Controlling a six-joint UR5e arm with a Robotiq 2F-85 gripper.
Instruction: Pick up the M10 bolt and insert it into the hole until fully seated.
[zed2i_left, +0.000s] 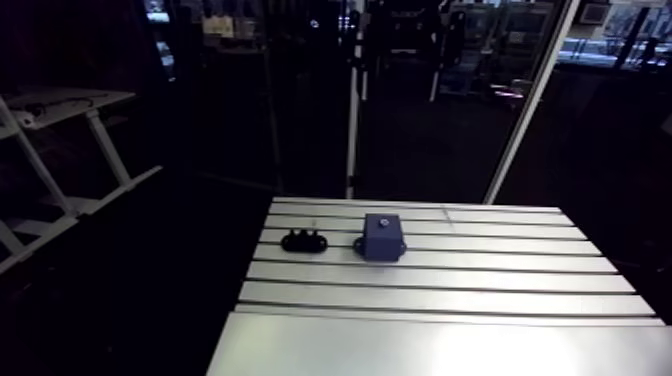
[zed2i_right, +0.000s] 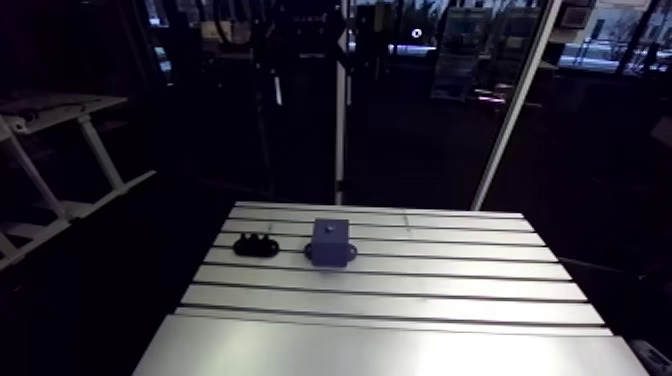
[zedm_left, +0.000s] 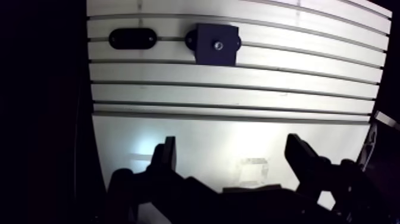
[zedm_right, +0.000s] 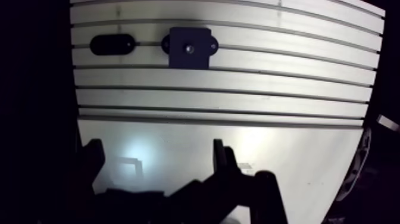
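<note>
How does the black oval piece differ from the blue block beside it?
The black oval piece is low and rounded; the blue block stands taller with a square top. The blue block has a bright spot at its top's centre; the black oval piece shows none. Both sit apart on the slotted table.

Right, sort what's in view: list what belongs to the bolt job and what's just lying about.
Job:
- blue block, small round spot on top, likely the bolt's head
- black oval holder beside it, small studs on it, part of the holder
- the tool, open, holding nothing

Lying about:
- nothing loose that I can see; only the slotted table beneath them
</note>
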